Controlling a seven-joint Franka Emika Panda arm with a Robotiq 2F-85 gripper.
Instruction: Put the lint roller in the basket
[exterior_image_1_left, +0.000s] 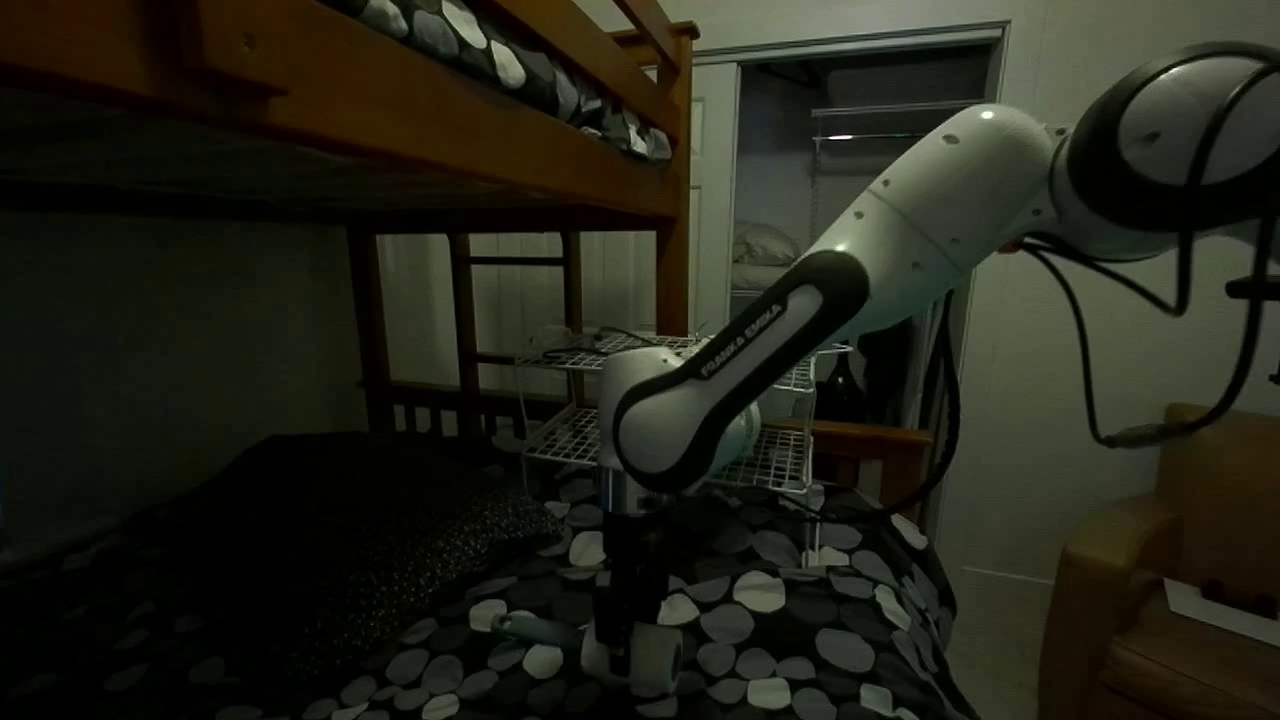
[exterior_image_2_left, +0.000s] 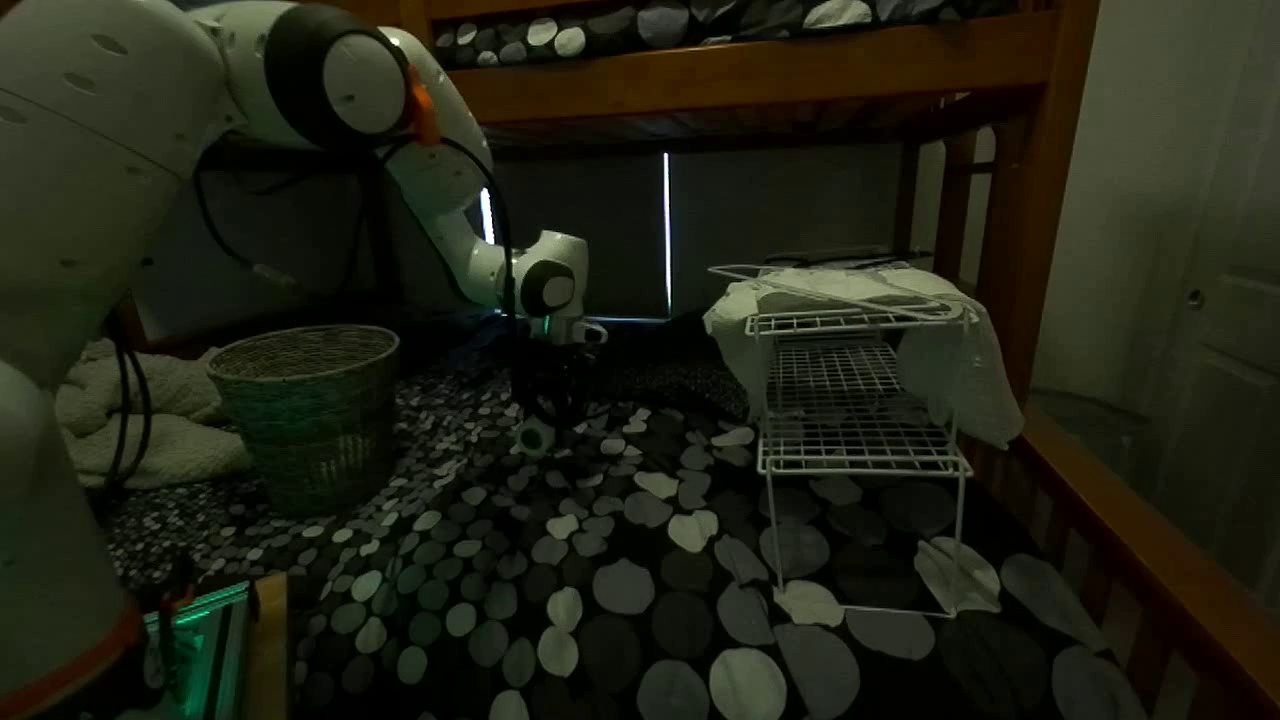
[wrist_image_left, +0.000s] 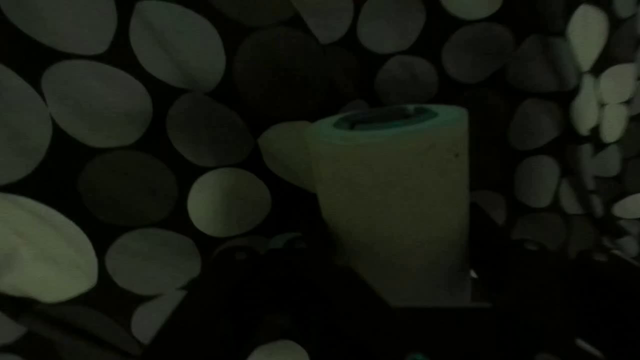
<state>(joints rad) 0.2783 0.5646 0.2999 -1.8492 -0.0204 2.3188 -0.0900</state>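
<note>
Bed (exterior_image_1_left: 450, 125) is the setting, w/ a spotted cover (exterior_image_2_left: 600, 640) spread over its lower bunk. Arm (exterior_image_1_left: 900, 220) reaches down to it. Wire rack (exterior_image_2_left: 862, 468) in both exterior views is shelving, so prob. not the target. Basket (exterior_image_2_left: 310, 430), woven & upright on the cover in an exterior view, I take as the goal; drop-off there not done yet. Gripper (wrist_image_left: 400, 220) is low at the cover, well apart from the basket, & seems to hold the lint roller (wrist_image_left: 395, 195) snugly: roll sits btwn its two sides in the wrist view, tho v. dark. Slim handle (exterior_image_1_left: 540, 629) pokes out sideways. Roller's on the cover or just above it; can't tell which. So: reach done, grip prob. done. To do: lift, carry over to the basket, lower it in, let go. Est. under halfway, since the whole carry remains.
</note>
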